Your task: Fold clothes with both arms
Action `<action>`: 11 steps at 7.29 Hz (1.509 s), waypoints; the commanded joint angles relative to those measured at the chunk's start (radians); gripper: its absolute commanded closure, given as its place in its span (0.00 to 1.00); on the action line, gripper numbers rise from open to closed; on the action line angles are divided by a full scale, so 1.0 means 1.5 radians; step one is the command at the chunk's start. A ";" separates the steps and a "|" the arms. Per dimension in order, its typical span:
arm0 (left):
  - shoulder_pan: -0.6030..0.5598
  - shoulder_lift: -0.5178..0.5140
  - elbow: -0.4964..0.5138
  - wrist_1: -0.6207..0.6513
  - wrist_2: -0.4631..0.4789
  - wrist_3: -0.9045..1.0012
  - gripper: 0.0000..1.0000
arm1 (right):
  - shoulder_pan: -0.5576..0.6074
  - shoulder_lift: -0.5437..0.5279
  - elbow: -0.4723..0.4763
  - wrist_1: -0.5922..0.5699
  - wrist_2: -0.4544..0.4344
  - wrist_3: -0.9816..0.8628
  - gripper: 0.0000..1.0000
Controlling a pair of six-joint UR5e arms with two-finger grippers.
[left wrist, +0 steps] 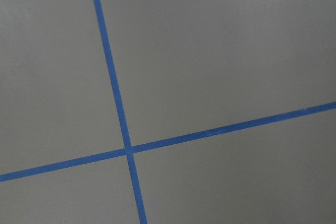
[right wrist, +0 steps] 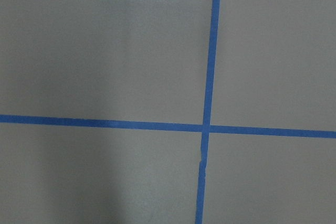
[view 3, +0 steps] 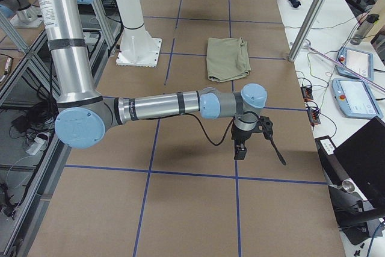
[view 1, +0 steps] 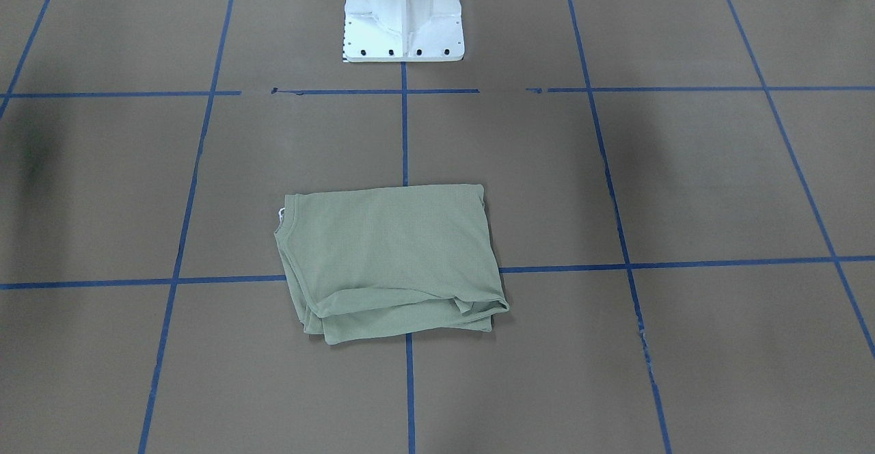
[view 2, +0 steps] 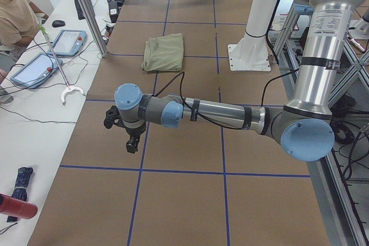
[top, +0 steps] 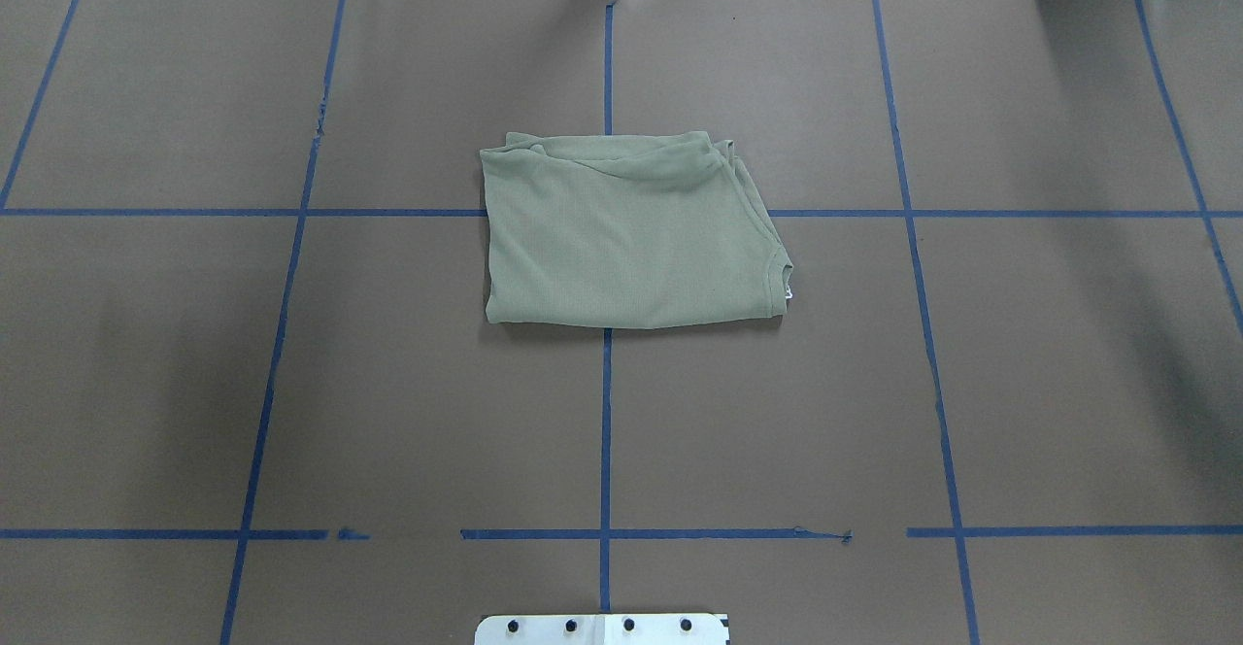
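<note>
**A:** Surface first.

**B:** Brown-papered surface [top: 1068,383], gridded with blue tape lines [top: 606,412]. A white pedestal [view 1: 403,16] is bolted at the robot's edge, on the centre line.

**A:** Arms?

**B:** The left arm [view 2: 222,113] is stretched out low over the surface's left end, wrist turned down. The right arm [view 3: 153,106] is in the same pose at the right end. Both are well apart from the shirt, and neither shows in the overhead or front views.

**A:** Jaws?

**B:** They show only in the side views: black, pointing down above bare paper. On either arm they stand wide open. Each wrist view shows only a tape crossing [left wrist: 128,149] [right wrist: 205,127].

**A:** Location of the shirt?

**B:** The shirt [top: 621,237], pale sage green, lies flat mid-surface, folded into a rough rectangle. It straddles the centre tape line where a cross line meets it, well apart from the pedestal. The loose layered edges are on the side far from the robot.

**A:** Small details?

**B:** The ribbed collar [top: 774,266] is at the corner toward the robot's right. A white tag string [top: 788,293] peeks out just beside it.
</note>
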 commanded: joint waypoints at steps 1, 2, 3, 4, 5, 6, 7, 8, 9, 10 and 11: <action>-0.009 0.022 -0.026 -0.004 0.013 0.004 0.00 | 0.000 -0.007 0.002 0.002 0.008 0.000 0.00; -0.009 0.025 -0.029 -0.004 0.014 0.003 0.00 | -0.001 -0.010 0.001 0.002 0.008 0.001 0.00; -0.008 0.035 -0.023 -0.004 0.014 0.004 0.00 | -0.003 -0.010 0.001 0.003 0.009 0.001 0.00; -0.004 0.035 -0.024 -0.004 0.013 0.002 0.00 | -0.003 -0.010 0.001 0.002 0.009 0.001 0.00; -0.004 0.036 -0.052 -0.002 0.009 0.000 0.00 | -0.005 -0.010 -0.005 0.002 0.007 0.000 0.00; -0.006 0.033 -0.070 -0.003 0.023 0.000 0.00 | -0.005 -0.010 -0.005 0.003 0.007 -0.001 0.00; -0.004 0.011 -0.070 0.029 0.028 -0.005 0.00 | -0.005 -0.010 -0.005 0.002 0.008 0.000 0.00; -0.003 0.006 -0.064 0.046 0.035 -0.005 0.00 | -0.005 -0.010 -0.003 0.003 0.009 0.000 0.00; -0.003 0.007 -0.060 0.052 0.037 -0.004 0.00 | -0.007 -0.010 -0.007 0.002 0.008 0.000 0.00; 0.000 0.006 -0.047 0.053 0.059 -0.005 0.00 | -0.010 -0.010 -0.006 0.002 0.009 0.000 0.00; -0.001 0.009 -0.045 0.061 0.072 -0.005 0.00 | -0.012 -0.010 -0.008 0.002 0.009 0.000 0.00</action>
